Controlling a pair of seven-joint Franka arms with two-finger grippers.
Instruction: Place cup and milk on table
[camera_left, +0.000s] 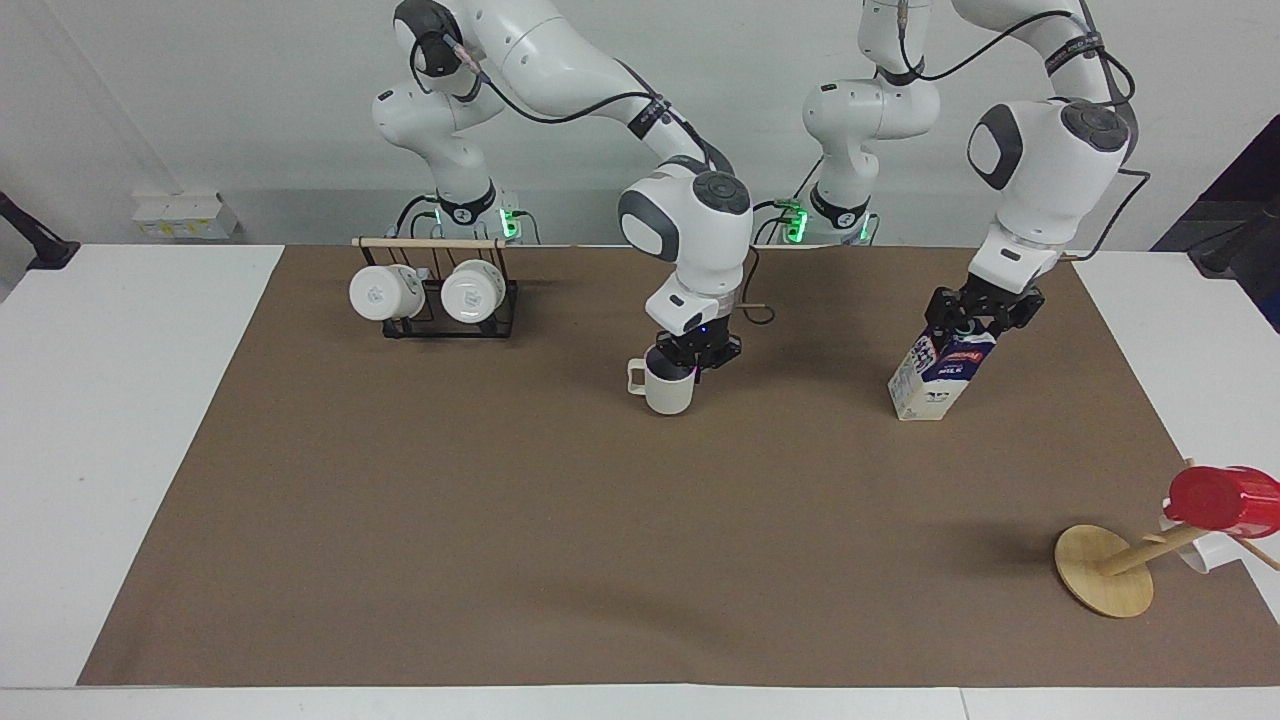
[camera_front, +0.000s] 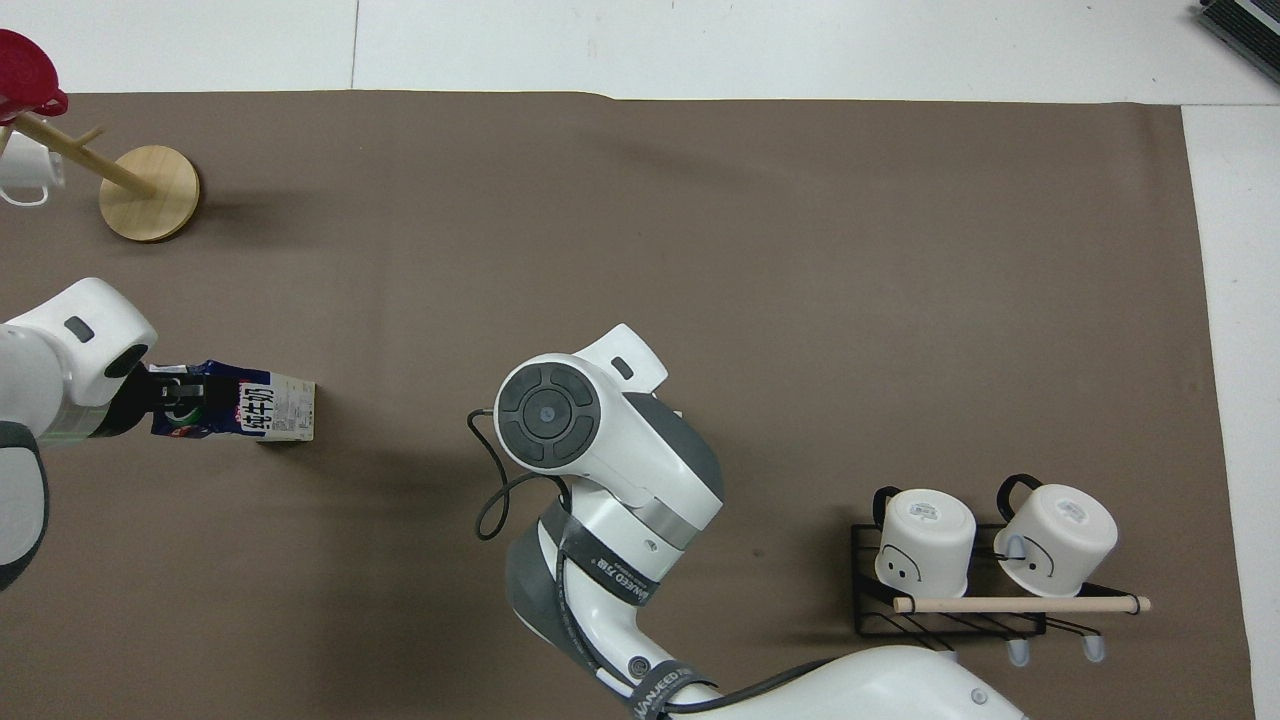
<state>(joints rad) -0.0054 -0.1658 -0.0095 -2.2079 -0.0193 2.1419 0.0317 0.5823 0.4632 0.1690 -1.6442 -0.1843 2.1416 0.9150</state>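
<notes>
The cup (camera_left: 668, 392), a pale mug with its handle toward the right arm's end, stands upright low on the brown sheet (camera_left: 600, 540) of the table (camera_left: 120, 400). My right gripper (camera_left: 697, 352) is shut on its rim. In the overhead view the right arm hides the cup. The milk (camera_left: 935, 380) carton stands on the sheet toward the left arm's end; it also shows in the overhead view (camera_front: 270, 412). My left gripper (camera_left: 980, 315) is open and straddles the carton's capped top; it also shows in the overhead view (camera_front: 170, 402).
A black rack with a wooden rod holds two white mugs (camera_left: 430, 292) near the robots at the right arm's end. A wooden disc stand (camera_left: 1105, 570) with a red cup (camera_left: 1220, 498) sits far from the robots at the left arm's end.
</notes>
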